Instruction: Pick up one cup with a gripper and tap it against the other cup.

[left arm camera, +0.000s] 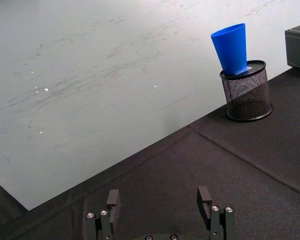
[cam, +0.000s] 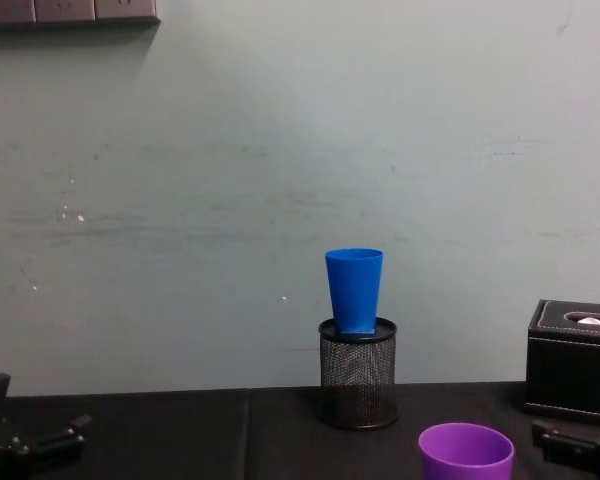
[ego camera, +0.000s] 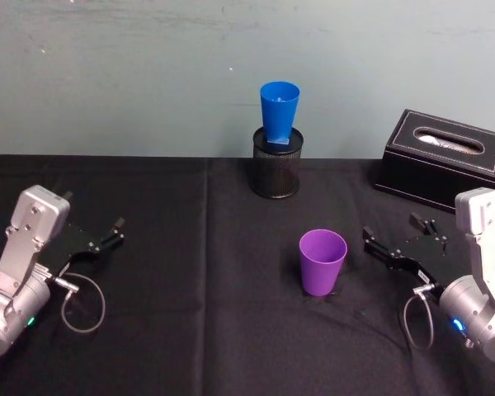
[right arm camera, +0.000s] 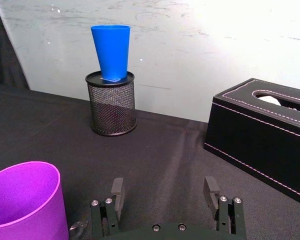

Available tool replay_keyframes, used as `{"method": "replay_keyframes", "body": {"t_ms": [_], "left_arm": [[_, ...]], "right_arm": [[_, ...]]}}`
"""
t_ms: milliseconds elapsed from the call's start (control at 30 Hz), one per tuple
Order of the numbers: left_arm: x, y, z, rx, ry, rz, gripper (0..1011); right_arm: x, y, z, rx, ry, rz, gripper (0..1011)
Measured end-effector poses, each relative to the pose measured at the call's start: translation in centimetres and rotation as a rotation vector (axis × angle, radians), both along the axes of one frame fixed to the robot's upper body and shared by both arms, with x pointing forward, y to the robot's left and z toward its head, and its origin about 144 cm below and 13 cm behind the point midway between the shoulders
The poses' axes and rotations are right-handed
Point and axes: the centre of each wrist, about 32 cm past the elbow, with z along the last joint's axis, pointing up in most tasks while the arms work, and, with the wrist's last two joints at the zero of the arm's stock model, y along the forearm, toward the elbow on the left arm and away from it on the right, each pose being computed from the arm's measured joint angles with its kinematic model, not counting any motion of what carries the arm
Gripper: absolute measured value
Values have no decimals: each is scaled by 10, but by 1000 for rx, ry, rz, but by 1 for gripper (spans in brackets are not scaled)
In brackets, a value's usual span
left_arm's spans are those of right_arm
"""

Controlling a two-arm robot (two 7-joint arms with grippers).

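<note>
Black cloth covers the worktop, which runs back to a pale, scuffed wall. Near the middle of the worktop's far edge stands a black wire-mesh pen holder, and the blue cup sits upright on its flat, closed top, base down and leaning slightly. At the far right corner lies a black tissue box with white stitching.

Closer to the front, right of centre, the purple cup stands upright on the cloth, mouth up, well apart from the blue cup. The right pincer lies low just beside it on the side toward the right edge, fingers spread wide and holding nothing; in the right wrist view the purple cup is off to one side of the fingers, not between them.

Toward the left edge, the left pincer rests low over the cloth, also wide open and empty, far from both cups.
</note>
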Motion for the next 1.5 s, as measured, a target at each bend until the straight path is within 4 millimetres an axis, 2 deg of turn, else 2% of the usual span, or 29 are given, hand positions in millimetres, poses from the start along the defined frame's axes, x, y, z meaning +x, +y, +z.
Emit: {"method": "replay_keyframes", "body": {"t_ms": [1500], "left_arm": [[0, 0, 0, 0, 0, 0, 1011]], "right_arm": [[0, 0, 0, 0, 0, 0, 1003]]}}
